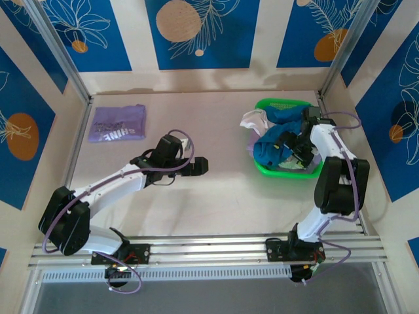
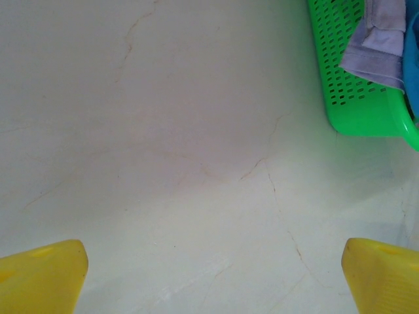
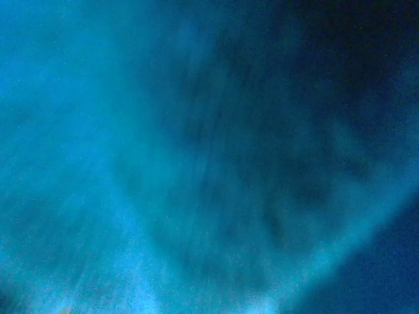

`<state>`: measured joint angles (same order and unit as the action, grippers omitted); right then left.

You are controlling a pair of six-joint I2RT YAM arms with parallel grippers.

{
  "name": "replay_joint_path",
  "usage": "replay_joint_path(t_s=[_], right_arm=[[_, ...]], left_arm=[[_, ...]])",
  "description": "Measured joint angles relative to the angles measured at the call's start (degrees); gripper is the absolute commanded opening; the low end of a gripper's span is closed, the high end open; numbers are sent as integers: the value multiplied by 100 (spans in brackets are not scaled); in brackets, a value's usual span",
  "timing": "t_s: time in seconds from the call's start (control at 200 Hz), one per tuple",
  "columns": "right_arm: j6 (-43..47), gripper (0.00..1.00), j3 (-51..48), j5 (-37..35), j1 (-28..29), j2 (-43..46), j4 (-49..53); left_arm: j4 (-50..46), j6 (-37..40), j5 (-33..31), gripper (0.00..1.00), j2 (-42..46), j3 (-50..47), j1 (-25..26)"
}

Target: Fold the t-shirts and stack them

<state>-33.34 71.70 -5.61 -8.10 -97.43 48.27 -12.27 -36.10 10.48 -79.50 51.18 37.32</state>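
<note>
The teal t-shirt (image 3: 196, 157) is a close blur, and the green basket (image 2: 353, 98) is cut off.

1. Table (image 1: 216, 203), centre and near strip: bare, open lane between the two arms.
2. Left arm (image 1: 111, 183) lies diagonally across the left half. The left gripper (image 1: 201, 165), jaws wide, hangs over bare surface.
3. Far left: folded purple tee (image 1: 118, 123), flat and low.
4. Far right: green basket (image 1: 285, 173), heaped with the teal tee (image 1: 272, 147). Right arm (image 1: 330, 170) reaches in, cloth pressed against its wrist camera.
5. Walls (image 1: 203, 72) close three sides.
</note>
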Motion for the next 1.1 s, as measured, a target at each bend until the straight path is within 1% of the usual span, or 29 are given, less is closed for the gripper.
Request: replay_joint_path(t_s=[0.115, 0.19, 0.425, 0.55, 0.72, 0.795, 0.87, 1.03, 1.1], right_arm=[[76, 99, 195, -48, -212, -490, -61], [201, 99, 557, -70, -321, -793, 37], [680, 99, 2424, -328, -614, -2024, 177], [890, 99, 2625, -348, -590, -1952, 199], [1078, 100, 2529, -297, -380, -1261, 282], [1169, 95, 2573, -225, -315, -1019, 323], [1281, 91, 2710, -195, -321, -990, 382], [1467, 79, 3161, -197, -398, -1425, 525], [1543, 65, 3366, -221, -402, -1685, 540]], left_arm=[[46, -48, 35, 99, -61, -2, 0], [81, -94, 42, 99, -63, -7, 0], [151, -142, 57, 99, -229, -7, 2], [160, -146, 57, 99, -238, -4, 2], [195, -151, 57, 99, -238, -4, 2], [219, -151, 57, 99, -238, -4, 2], [240, -151, 57, 99, -249, -2, 4], [315, -192, 59, 99, -385, 4, 9], [345, -216, 61, 99, -468, 17, 22]])
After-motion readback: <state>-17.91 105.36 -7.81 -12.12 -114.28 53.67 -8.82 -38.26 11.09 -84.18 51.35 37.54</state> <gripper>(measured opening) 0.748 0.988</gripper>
